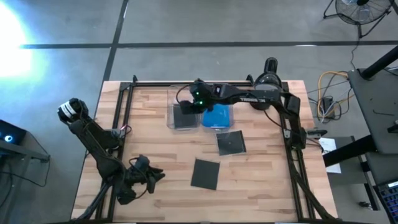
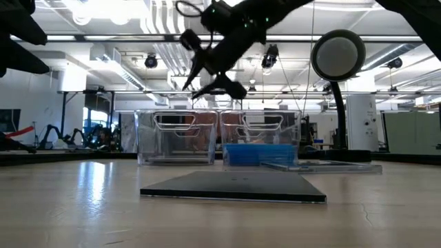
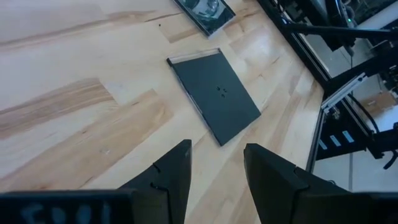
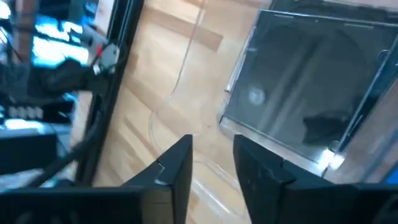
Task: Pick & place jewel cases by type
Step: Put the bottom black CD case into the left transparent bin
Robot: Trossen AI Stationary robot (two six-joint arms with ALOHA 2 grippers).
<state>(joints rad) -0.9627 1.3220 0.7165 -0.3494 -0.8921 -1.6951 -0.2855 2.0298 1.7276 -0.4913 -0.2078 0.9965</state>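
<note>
2 dark cases (image 1: pixel 205 173) (image 1: pixel 231 143) flat on worktop (image 1: pixel 155 124); dark one in left bin (image 1: pixel 186 114), blue ones in right bin (image 1: pixel 217 116). Right claw (image 1: pixel 194 102) above left bin, released, empty. Left claw (image 1: pixel 152 175) released near front case. Probably light, stiff, slick, brittle; best pinched at an edge.

Two clear plastic bins (image 1: pixel 185 104) (image 2: pixel 178 138) stand side by side at the far middle of the wooden bench (image 1: pixel 149 143), each with a wire handle. A black frame (image 1: pixel 121 106) borders the bench, which stands on a grey floor (image 1: pixel 199 25); a fan (image 1: pixel 357 9) and coiled cables (image 1: pixel 329 93) lie beyond its right side.
</note>
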